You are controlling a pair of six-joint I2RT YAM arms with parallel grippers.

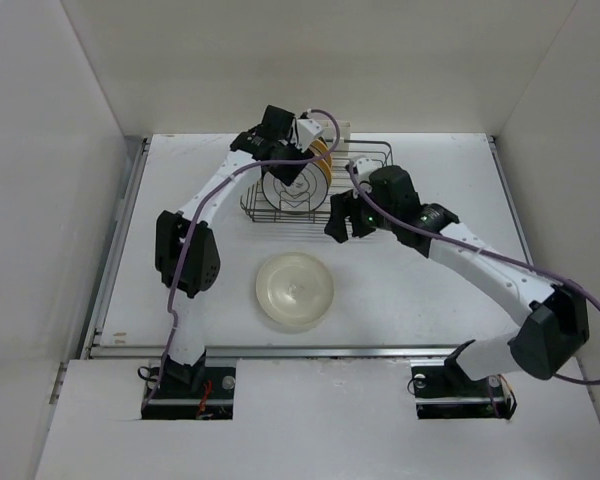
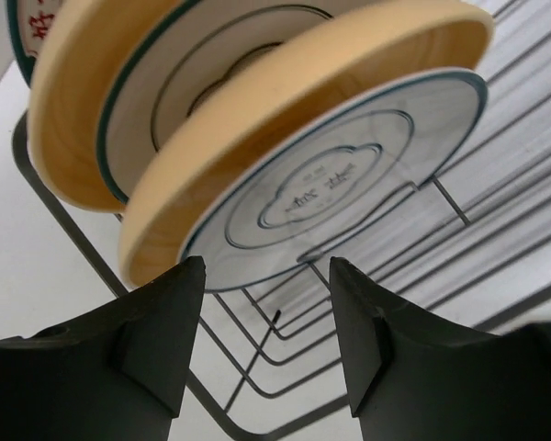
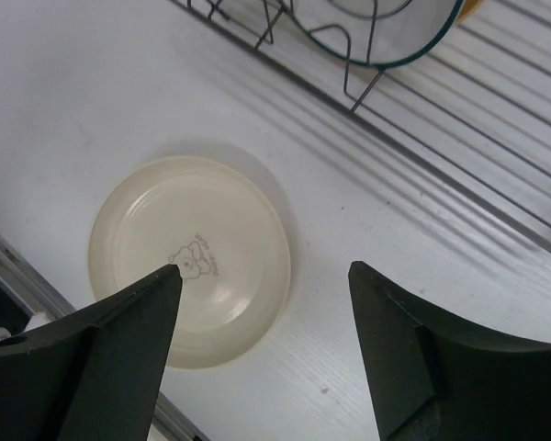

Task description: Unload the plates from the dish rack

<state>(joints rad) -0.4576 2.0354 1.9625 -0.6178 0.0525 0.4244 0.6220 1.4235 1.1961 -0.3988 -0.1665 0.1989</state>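
Step in hand, as judged: next plate to be taken from dish rack by left pincer. Left pincer held apart, nothing clamped, placed just below rim of front white plate. Rim to be straddled squarely and lifted straight out of dividers, so neighbouring yellow-orange plate is not dragged. Right pincer apart, empty, above cream plate laid flat on surface, just before rack. Racked plates stood on edge: white ones dark-rimmed, scroll-ringed.

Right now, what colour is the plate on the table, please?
Plate is cream; best in right wrist view.
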